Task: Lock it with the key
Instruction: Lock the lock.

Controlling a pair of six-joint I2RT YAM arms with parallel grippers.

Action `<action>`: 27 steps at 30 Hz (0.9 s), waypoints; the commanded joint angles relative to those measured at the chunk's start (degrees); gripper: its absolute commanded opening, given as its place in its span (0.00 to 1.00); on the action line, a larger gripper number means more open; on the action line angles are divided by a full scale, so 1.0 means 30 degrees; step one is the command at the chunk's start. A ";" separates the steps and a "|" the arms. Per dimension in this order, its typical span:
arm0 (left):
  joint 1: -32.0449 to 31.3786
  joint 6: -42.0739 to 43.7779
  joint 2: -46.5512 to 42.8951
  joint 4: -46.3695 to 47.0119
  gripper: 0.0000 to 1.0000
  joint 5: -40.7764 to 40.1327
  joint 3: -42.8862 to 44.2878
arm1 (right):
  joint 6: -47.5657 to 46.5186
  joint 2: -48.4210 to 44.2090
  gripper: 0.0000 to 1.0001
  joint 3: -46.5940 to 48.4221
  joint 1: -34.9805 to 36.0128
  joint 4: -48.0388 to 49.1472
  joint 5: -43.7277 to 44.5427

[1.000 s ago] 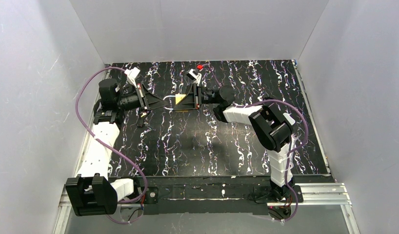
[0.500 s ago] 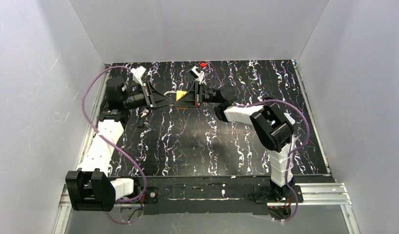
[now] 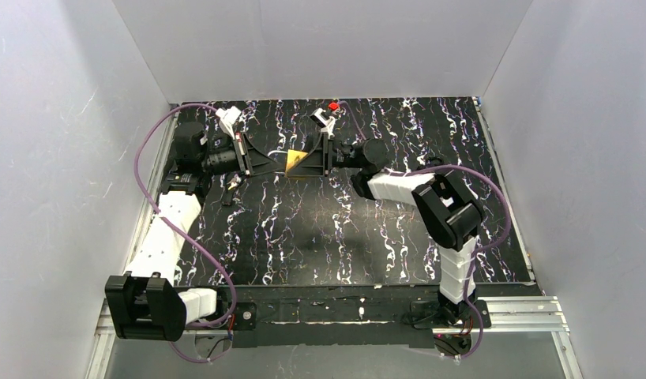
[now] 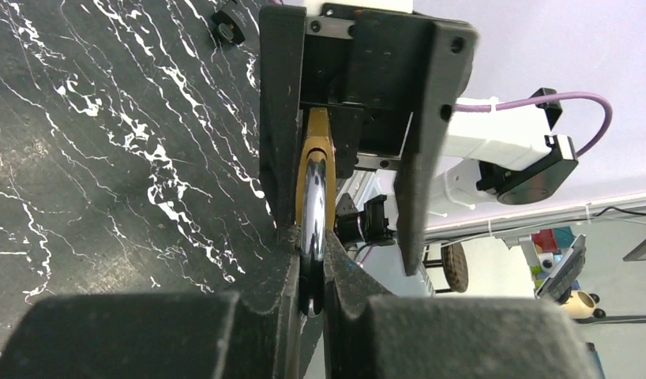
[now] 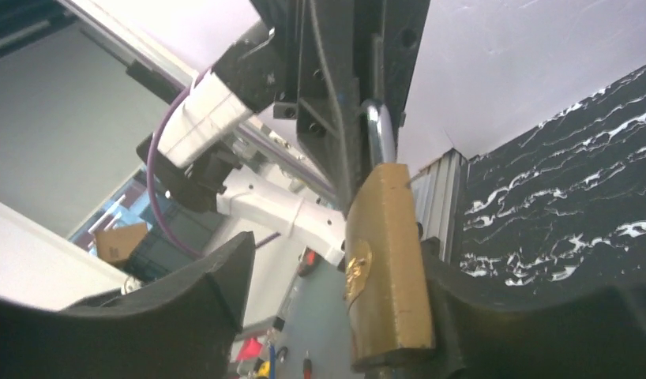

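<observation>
Lock [image 3: 298, 162]: it hangs above the counter [image 3: 343, 237] near the far edge, left of centre, between both arms.

Top view: a second ago a loop of shackle showed between the left end effector [image 3: 274, 163] and the brass body. Now those fingertips sit closer to the body and the loop is covered. Both arms have shifted slightly to the right. The right end effector [image 3: 306, 163] meets the lock from the opposite side.

Left wrist view: the left end effector is pressed together, pinching the silver shackle [image 4: 314, 197] edge-on.

Right wrist view: the right end effector has spread. The brass body [image 5: 383, 260] lies against one finger and the other finger stands apart.

Judgement: the hold has passed to the left arm, which frees the right arm to regrip or to fetch the key. No key can be identified in any view.

Markings: an embossed emblem shows on the body's face but is not legible. No other writing can be read.
</observation>
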 commanded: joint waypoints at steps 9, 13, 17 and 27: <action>0.0123 0.4546 -0.1453 -0.4408 0.00 0.2601 0.1590 | -0.1879 -0.2926 0.77 -0.2110 -0.3206 0.3602 -0.3789; 0.0137 0.4586 -0.1404 -0.4514 0.00 0.3262 0.1608 | -0.0177 -0.2664 0.62 -0.2215 -0.3211 0.6130 -0.4190; 0.0122 0.4703 -0.1297 -0.4738 0.00 0.3131 0.1777 | 0.0144 -0.2736 0.59 -0.2362 -0.3208 0.6475 -0.4416; 0.0099 0.3932 -0.1208 -0.4092 0.00 0.3453 0.1813 | 0.0013 -0.2264 0.54 -0.2741 -0.2788 0.6430 -0.4280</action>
